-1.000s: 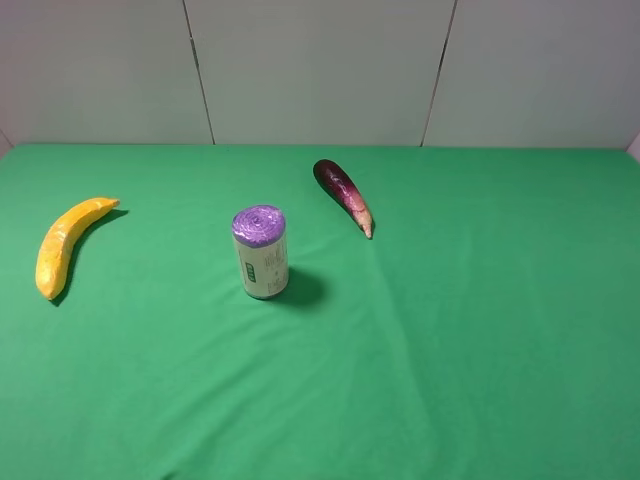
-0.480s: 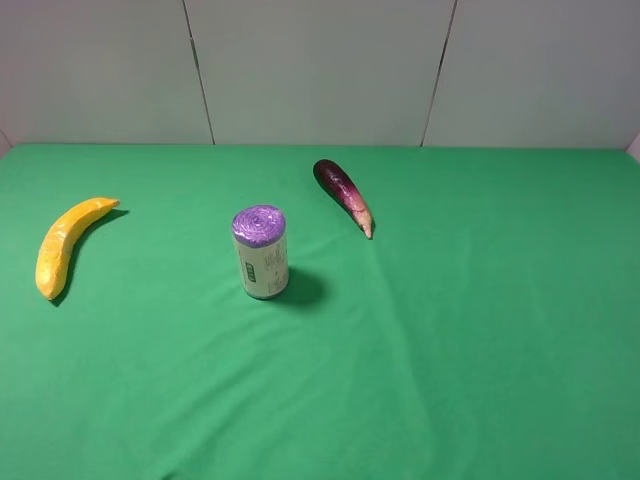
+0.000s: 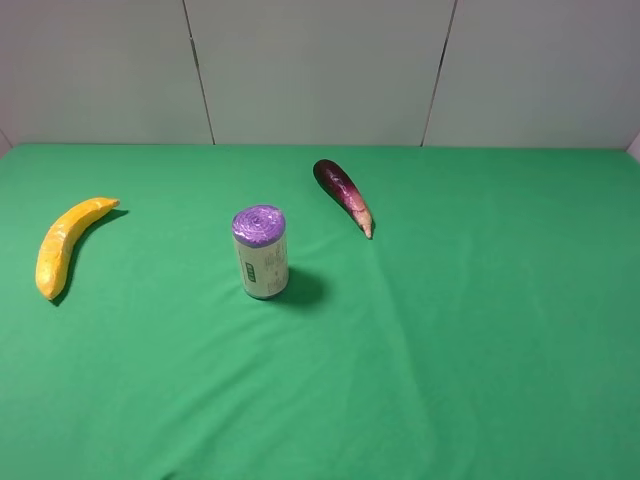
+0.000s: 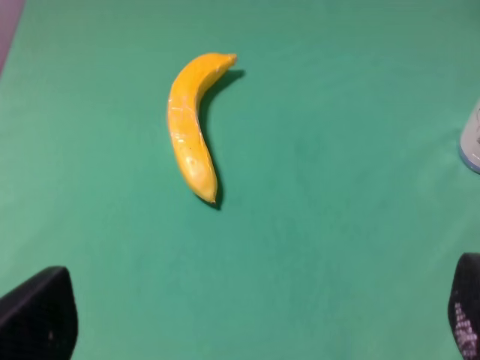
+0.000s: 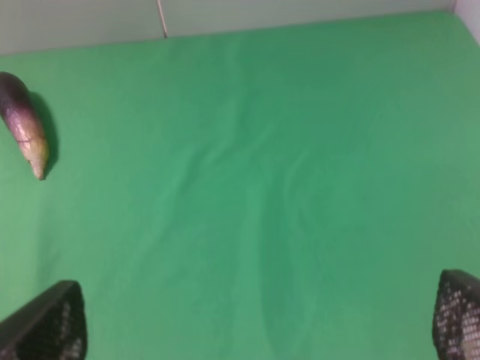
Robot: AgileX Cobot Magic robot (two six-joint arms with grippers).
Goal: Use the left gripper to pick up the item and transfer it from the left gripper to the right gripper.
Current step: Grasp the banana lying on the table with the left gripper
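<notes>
The item, a curved yellow banana [image 3: 62, 245], lies on the green cloth at the far left of the exterior high view. The left wrist view shows the same banana [image 4: 191, 124] lying free, well ahead of my left gripper [image 4: 251, 319]. That gripper's two black fingertips [image 4: 37, 315] stand wide apart at the frame's corners, open and empty. My right gripper [image 5: 259, 319] is open too, its mesh-textured fingertips [image 5: 49, 322] far apart over bare cloth. Neither gripper nor arm shows in the exterior high view.
A purple-topped upright roll [image 3: 260, 251] stands near the middle of the green cloth [image 3: 450, 330]. A dark purple eggplant [image 3: 343, 194] lies behind it, also seen as the eggplant [image 5: 24, 124] in the right wrist view. A grey wall runs along the back.
</notes>
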